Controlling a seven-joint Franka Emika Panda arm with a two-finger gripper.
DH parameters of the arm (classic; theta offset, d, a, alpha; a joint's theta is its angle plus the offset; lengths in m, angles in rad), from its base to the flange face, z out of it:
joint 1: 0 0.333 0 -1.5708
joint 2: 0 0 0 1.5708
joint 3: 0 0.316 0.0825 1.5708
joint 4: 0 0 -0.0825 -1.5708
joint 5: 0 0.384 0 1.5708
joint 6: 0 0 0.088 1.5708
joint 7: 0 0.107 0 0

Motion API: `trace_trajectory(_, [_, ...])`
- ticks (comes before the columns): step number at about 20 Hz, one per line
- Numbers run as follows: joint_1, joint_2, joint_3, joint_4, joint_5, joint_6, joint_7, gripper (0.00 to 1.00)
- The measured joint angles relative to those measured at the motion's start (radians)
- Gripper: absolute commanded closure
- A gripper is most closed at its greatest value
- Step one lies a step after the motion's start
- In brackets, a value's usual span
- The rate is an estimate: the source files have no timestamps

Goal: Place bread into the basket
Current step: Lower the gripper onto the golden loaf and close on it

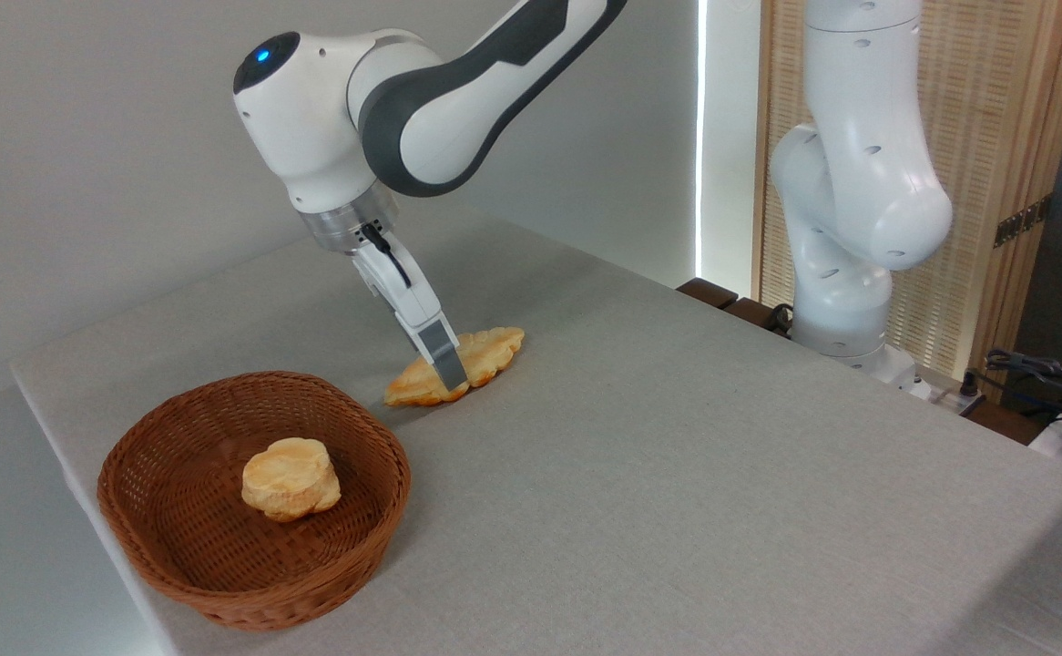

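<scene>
The bread (485,351), a long golden leaf-shaped pastry, lies on the grey table just beyond the basket's far right side. My gripper (447,366) reaches down onto its middle. The near grey finger (443,351) stands at the pastry's front side, and the far finger is hidden behind it. The jaws are open at the bread, which lies flat. The round reddish-brown wicker basket (167,565) sits at the table's front left corner.
A small round pale bun (291,477) lies in the basket's middle. A second white robot arm (850,200) stands off the table's far right edge. The table's left edge runs close beside the basket.
</scene>
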Motion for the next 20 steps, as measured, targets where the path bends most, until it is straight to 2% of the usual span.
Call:
trace_trajectory(4, [-0.008, 0.023, 0.0, 0.0, 0.0, 0.003, 0.0, 0.0])
trace_trajectory(5, [-0.008, 0.027, 0.0, 0.0, 0.0, 0.003, 0.0, 0.09])
trace_trajectory(7, [-0.008, 0.03, 0.0, 0.0, 0.0, 0.004, 0.0, 0.49])
trace_trajectory(8, [-0.008, 0.03, 0.0, 0.0, 0.0, 0.004, 0.0, 0.63])
trace_trajectory(9, [-0.008, 0.031, 0.0, 0.0, 0.0, 0.004, 0.0, 0.65])
trace_trajectory(20, [-0.008, 0.031, 0.0, 0.0, 0.001, 0.005, 0.0, 0.63])
